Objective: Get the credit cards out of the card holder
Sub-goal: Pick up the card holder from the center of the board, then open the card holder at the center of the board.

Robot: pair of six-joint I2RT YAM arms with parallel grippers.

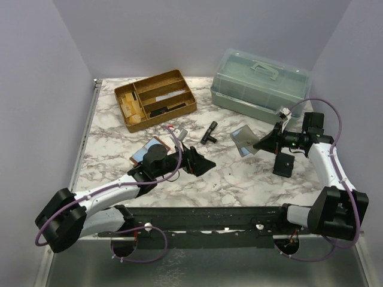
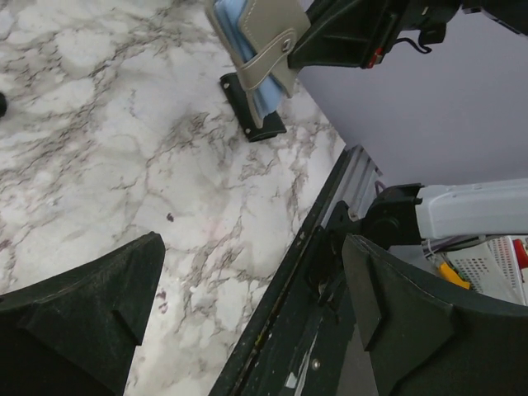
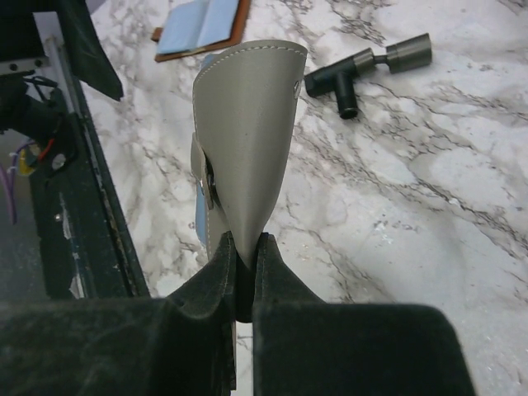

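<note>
Grey card holder (image 3: 247,140), blue cards (image 2: 239,21) inside, pinched by right fingers (image 3: 285,285); left fingers (image 2: 82,313) spread.

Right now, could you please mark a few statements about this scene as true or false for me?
1. The right tool is shut on the grey card holder. True.
2. The left tool grips a card. False: it is open and holds nothing.
3. A brown holder lies open on the table with light-blue cards showing. True.
4. The green box has its lid raised. False: the lid is shut.
5. The black T-shaped part is held in a tool. False: it lies free on the table.
</note>
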